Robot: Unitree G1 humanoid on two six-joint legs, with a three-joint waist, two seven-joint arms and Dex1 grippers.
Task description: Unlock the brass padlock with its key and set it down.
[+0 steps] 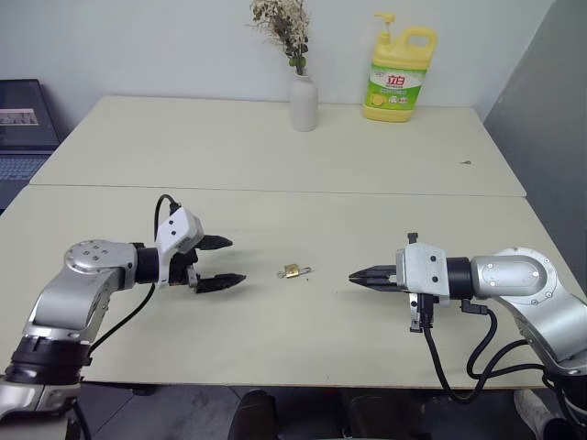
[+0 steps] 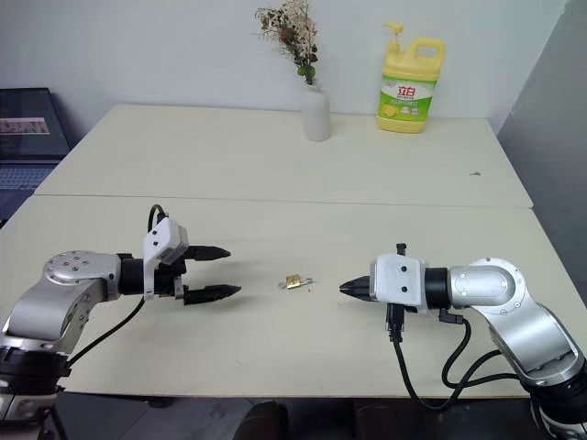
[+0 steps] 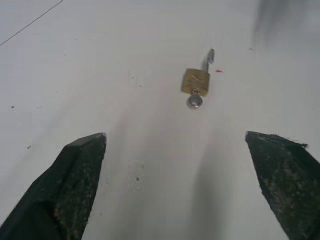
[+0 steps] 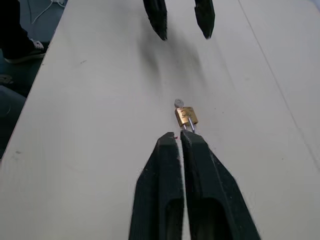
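- Left tool [image 1: 221, 263] sits at the lower left of the left eye view, above the worktop [image 1: 275, 147], its two black fingers spread wide with nothing between them.
- Right tool [image 1: 359, 276] is at the lower right of that view, pointing toward the centre; its fingers stand almost together, with only a thin slit between them in the right wrist view, and they hold nothing.
- Both tools face each other across the padlock [image 1: 291, 270], which lies flat on the worktop just below the frame's centre, apart from either tool and nearer the right one.
- In the left wrist view the padlock [image 3: 195, 81] lies at upper centre, with the key [image 3: 194, 100] sticking out of its near end and the silver shackle at its far end.
- Whether the shackle is popped open is hard to tell; in the right wrist view it seems to show as two thin legs beside the right tool's tips.
- At the top of the left eye view stand a white vase [image 1: 304, 102] of dried flowers and a yellow bottle [image 1: 399, 73].
- A laptop [image 1: 23, 124] sits at the upper left edge.
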